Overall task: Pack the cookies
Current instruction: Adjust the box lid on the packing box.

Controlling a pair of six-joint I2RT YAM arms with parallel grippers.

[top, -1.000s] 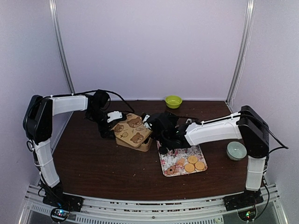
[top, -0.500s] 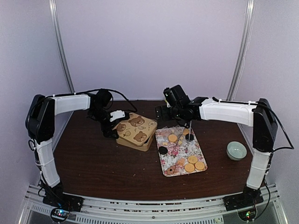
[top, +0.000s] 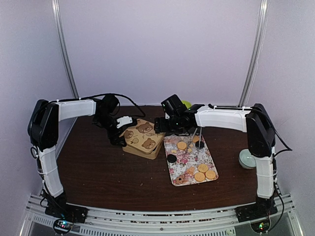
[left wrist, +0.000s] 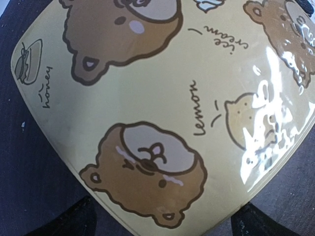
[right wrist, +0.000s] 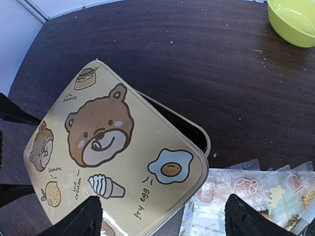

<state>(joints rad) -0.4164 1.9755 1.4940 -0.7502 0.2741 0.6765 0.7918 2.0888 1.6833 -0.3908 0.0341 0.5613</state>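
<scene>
The cookies (top: 199,175) lie on a floral tray (top: 181,158): several round tan ones and two dark ones (top: 171,158). A square tin with a yellow bear lid (top: 143,137) stands left of the tray. In the right wrist view the lid (right wrist: 113,162) sits askew and the tin's dark inside (right wrist: 189,129) shows at one corner. My left gripper (top: 119,138) is open at the tin's left corner, the lid's corner (left wrist: 162,196) between its fingers (left wrist: 81,219). My right gripper (top: 160,129) is open over the tin's right corner, its fingers (right wrist: 86,216) either side of the lid's edge.
A green bowl (right wrist: 293,19) stands at the back, mostly hidden behind the right arm in the top view. A pale grey-green bowl (top: 248,158) sits near the right arm's base. Clear wrapped packets (right wrist: 246,189) lie on the tray's far end beside the tin.
My right arm swung back from over the tray, then came left to the tin's right corner. The left gripper has barely moved at the tin's left corner.
</scene>
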